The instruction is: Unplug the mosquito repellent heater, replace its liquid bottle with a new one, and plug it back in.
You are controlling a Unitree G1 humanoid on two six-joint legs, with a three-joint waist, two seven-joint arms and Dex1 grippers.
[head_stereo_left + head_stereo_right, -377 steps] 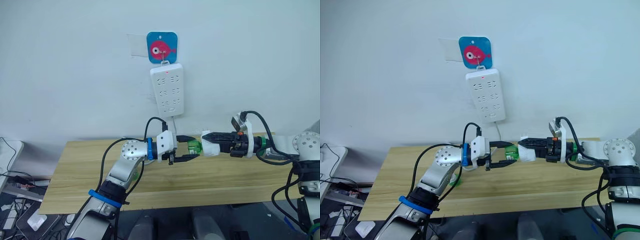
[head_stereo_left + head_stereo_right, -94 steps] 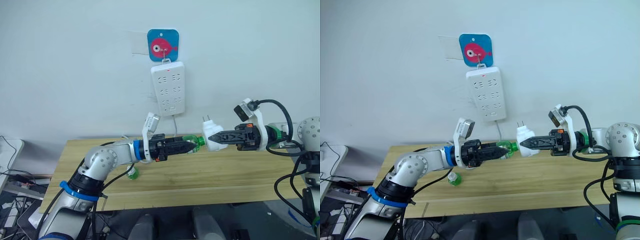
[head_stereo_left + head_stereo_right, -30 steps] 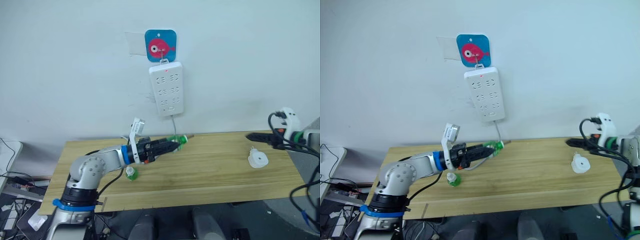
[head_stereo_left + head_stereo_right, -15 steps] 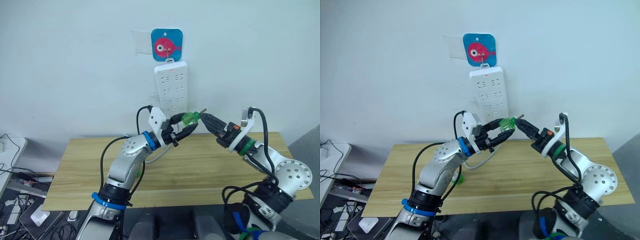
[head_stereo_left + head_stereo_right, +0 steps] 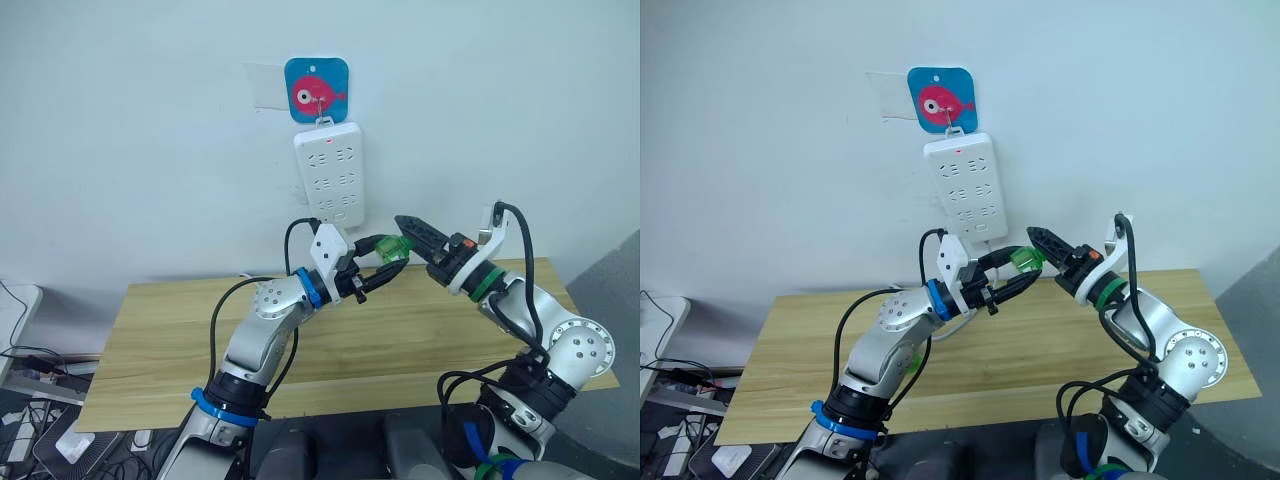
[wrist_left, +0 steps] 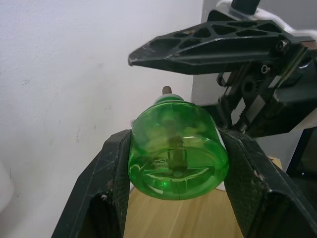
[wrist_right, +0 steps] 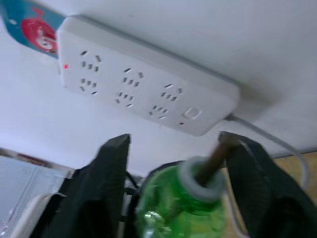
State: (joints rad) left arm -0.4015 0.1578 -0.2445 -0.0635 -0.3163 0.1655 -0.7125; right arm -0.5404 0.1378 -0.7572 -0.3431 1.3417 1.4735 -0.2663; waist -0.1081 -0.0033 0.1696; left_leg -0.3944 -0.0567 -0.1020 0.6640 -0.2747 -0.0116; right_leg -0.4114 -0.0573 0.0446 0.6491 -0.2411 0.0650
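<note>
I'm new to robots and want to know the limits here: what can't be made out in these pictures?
Green bottle: body cut off by the edge in the right wrist view.
Wick: too small in the head views to tell whether the right gripper touches it.
Power strip cable: lower run hidden behind the left gripper's arm in the head views.
</note>
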